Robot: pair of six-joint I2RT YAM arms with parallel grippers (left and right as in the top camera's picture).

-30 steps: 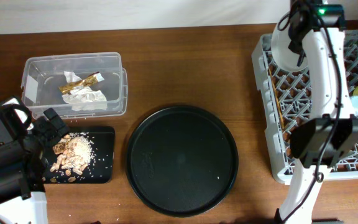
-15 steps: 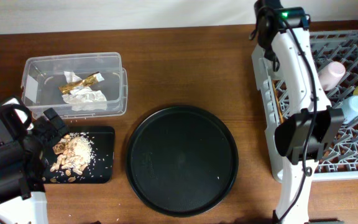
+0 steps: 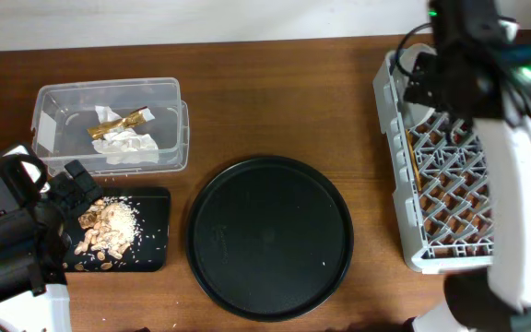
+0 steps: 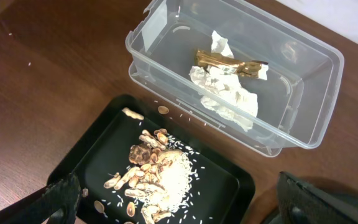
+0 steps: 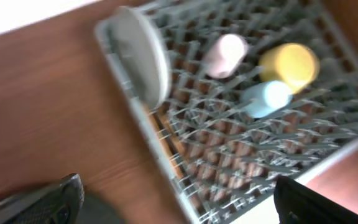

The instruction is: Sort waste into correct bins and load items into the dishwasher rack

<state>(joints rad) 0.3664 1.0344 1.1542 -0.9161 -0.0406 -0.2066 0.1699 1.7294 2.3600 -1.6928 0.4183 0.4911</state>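
The right gripper (image 5: 178, 182) hangs over the left edge of the dishwasher rack (image 3: 390, 157), fingers spread wide with nothing between them. The rack's load lies ahead of those fingers: the pale grey plate (image 5: 135, 59) stands on edge at the corner, and the pink cup (image 5: 225, 53), yellow bowl (image 5: 289, 64) and blue cup (image 5: 267, 98) cluster further in. The view is too blurred to pick out the chopsticks.

Across the table, beyond the round black tray (image 3: 270, 238), the left gripper (image 4: 178, 183) hovers equally open and empty above the shallow black tray (image 4: 98, 149), which holds the food scraps (image 4: 154, 177). The clear tub (image 4: 303, 81) just beyond holds the napkin (image 4: 225, 93) and the wrapper (image 4: 229, 62).

Each arm is nearer its own finished work, so the sorting looks complete and only a withdrawal appears to remain.
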